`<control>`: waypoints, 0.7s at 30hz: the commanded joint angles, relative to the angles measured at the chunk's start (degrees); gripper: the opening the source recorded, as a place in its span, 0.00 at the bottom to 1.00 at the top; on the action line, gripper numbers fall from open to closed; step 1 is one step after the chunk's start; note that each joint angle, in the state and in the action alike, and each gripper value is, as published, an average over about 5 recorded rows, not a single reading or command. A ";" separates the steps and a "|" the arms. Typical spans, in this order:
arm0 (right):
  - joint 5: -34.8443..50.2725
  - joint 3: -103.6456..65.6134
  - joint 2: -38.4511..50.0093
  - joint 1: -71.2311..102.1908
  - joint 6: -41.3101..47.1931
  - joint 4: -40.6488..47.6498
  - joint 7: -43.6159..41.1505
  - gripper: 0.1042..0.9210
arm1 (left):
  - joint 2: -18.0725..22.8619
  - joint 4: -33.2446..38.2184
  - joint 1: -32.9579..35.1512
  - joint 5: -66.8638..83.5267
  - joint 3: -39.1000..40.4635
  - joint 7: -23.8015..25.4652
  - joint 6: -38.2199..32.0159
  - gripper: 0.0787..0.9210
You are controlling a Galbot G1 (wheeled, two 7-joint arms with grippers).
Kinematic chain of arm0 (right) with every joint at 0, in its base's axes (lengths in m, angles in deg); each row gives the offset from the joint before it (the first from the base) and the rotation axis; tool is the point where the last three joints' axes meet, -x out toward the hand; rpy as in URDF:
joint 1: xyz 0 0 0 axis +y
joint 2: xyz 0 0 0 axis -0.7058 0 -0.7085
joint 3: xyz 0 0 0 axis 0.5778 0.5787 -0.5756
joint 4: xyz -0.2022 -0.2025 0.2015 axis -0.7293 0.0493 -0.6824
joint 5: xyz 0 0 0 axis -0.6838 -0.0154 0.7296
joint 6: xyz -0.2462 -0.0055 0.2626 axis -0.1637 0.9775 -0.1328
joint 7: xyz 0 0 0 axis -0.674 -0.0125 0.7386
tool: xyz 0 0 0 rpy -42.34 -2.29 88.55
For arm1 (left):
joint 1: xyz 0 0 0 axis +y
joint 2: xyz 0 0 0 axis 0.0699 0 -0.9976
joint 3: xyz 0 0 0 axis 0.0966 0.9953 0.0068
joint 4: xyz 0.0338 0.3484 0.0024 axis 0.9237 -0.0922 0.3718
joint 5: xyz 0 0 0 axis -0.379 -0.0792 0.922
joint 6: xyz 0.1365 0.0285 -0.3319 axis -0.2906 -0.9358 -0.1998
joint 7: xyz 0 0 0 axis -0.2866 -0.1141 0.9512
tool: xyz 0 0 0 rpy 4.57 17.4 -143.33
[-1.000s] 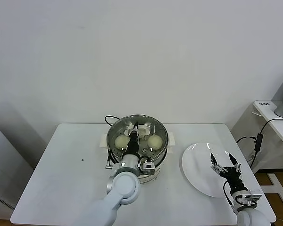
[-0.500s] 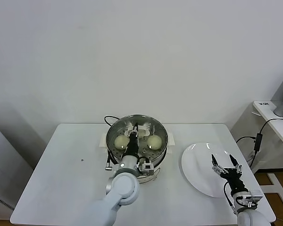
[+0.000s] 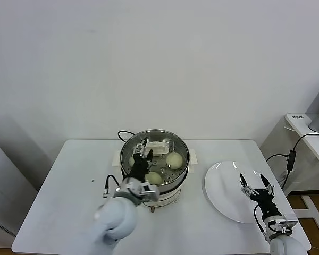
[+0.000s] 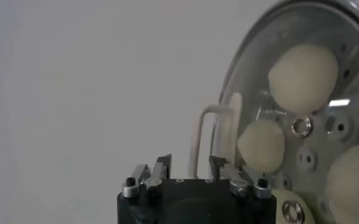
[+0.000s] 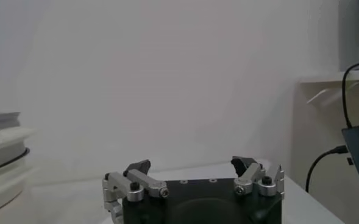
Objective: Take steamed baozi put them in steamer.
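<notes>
Left end effector [image 3: 141,154] shifted left; baozi [image 3: 153,178] beside, in steamer [image 3: 182,146].

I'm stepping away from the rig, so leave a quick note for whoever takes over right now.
Left hand: open, empty, over the steamer's near-left rim.
Right hand: open, empty, over the plate.
Baozi: four visible in the left wrist view, all in the steamer, e.g. and.
Done: plate has no baozi on it.
Left: probably just pull the left arm clear.
</notes>
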 commanded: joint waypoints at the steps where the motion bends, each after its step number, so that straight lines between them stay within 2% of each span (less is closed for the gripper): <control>1: 1.76 0.12 -0.25 0.13 3.13 -1.71 -0.60 0.88 | -9.20 15.56 6.86 77.12 -21.94 -0.09 -10.09 0.69; 4: 1.47 0.47 0.50 0.31 5.42 -3.58 0.55 0.88 | -7.36 15.21 10.66 89.51 -31.01 -6.35 -10.64 0.80; 8: -0.02 1.12 1.72 0.83 8.72 -6.11 3.59 0.88 | -4.69 12.34 16.08 96.67 -41.65 -12.12 -10.04 0.87; 14: 0.44 0.98 2.37 2.36 11.53 -8.41 4.74 0.88 | -5.67 3.74 23.26 88.69 -46.99 -12.84 -12.62 0.88; 21: -1.22 0.50 1.48 4.51 14.02 -11.07 8.37 0.88 | -6.99 -3.94 24.48 84.04 -46.18 -11.61 -15.74 0.88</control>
